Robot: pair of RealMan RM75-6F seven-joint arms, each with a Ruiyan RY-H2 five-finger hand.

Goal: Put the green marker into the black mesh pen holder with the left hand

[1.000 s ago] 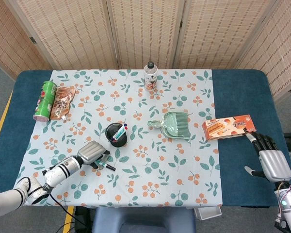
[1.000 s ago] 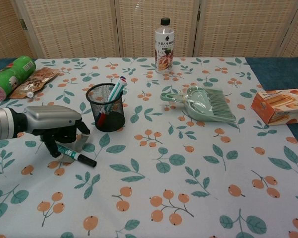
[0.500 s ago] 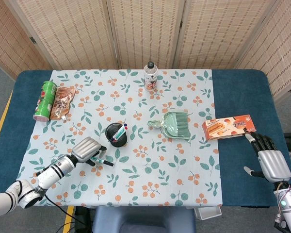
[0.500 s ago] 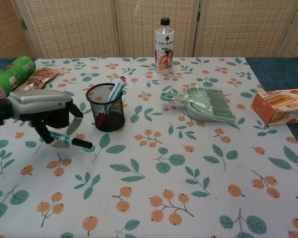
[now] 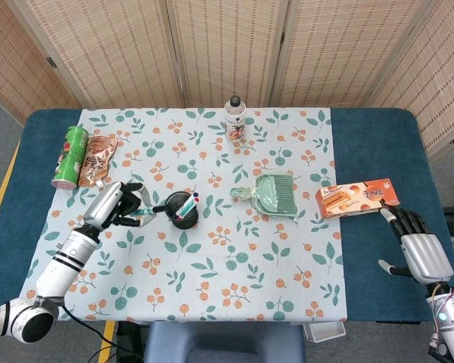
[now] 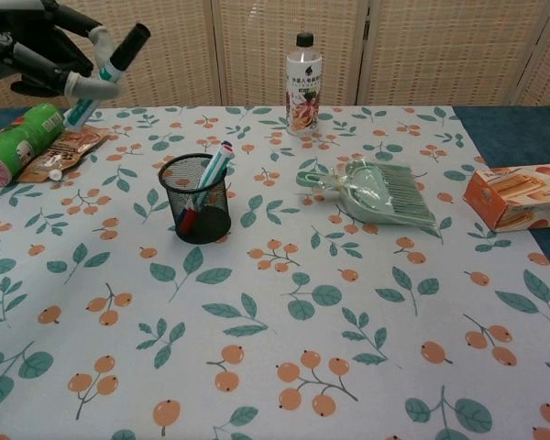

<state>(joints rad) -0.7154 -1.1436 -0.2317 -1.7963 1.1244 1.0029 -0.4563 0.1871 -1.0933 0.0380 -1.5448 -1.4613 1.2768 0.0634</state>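
My left hand (image 5: 118, 204) is raised above the table to the left of the black mesh pen holder (image 5: 182, 209) and pinches the green marker (image 5: 146, 212). In the chest view the left hand (image 6: 32, 46) sits high at the upper left, with the green marker (image 6: 105, 75) tilted and its black cap end pointing up and right. The black mesh pen holder (image 6: 196, 197) stands upright with a few pens inside. My right hand (image 5: 421, 249) rests at the table's right edge, fingers apart and holding nothing.
A green dustpan with brush (image 5: 268, 193) lies right of the holder, a bottle (image 5: 235, 116) stands at the back, an orange box (image 5: 357, 197) at the right. A green can (image 5: 69, 156) and a brown snack bag (image 5: 98, 159) lie at the left.
My left hand has lifted the green marker off the table and carried it up and back, level with the pen holder. The right hand has not moved.
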